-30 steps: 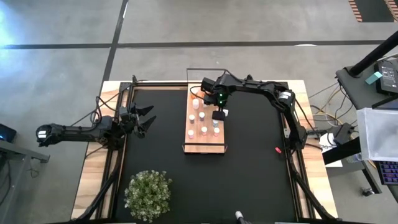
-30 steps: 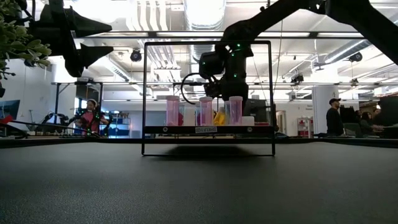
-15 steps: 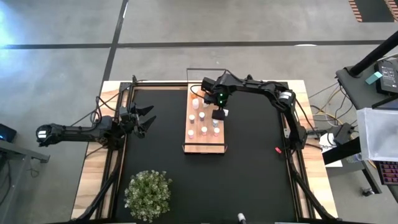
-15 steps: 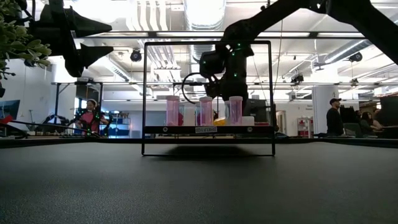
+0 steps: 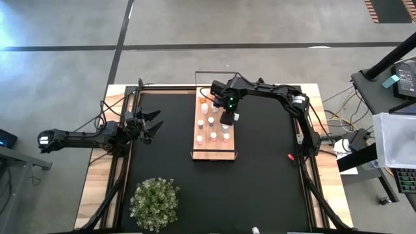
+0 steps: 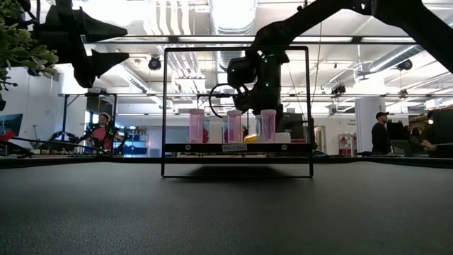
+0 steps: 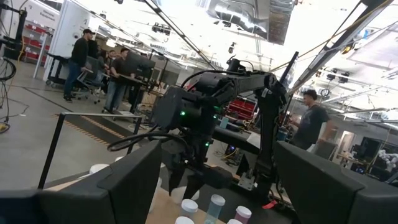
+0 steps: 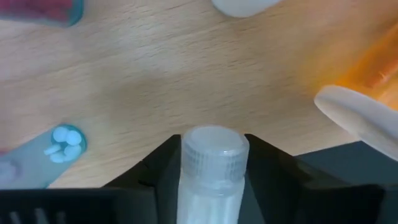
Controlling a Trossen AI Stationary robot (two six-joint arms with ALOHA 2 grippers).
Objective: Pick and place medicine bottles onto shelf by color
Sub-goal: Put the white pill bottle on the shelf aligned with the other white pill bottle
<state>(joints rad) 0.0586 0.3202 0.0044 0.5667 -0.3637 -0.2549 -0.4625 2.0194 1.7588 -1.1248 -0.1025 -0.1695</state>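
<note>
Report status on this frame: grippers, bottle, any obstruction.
Right gripper over the shelf, fingers either side of a white-capped bottle. Left gripper open, parked at table's left edge. Orange bottle close alongside.

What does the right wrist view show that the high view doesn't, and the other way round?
Only the right wrist view: the right hand has its fingers against both sides of a white-capped bottle, a bottle with white pills inside, and an orange bottle tilted over the board's edge.

Only the high view: the whole table, the left hand waiting open at the mat's left edge, and a potted plant.

Both: the light-wood shelf with bottles on it, and the right hand over it.
</note>
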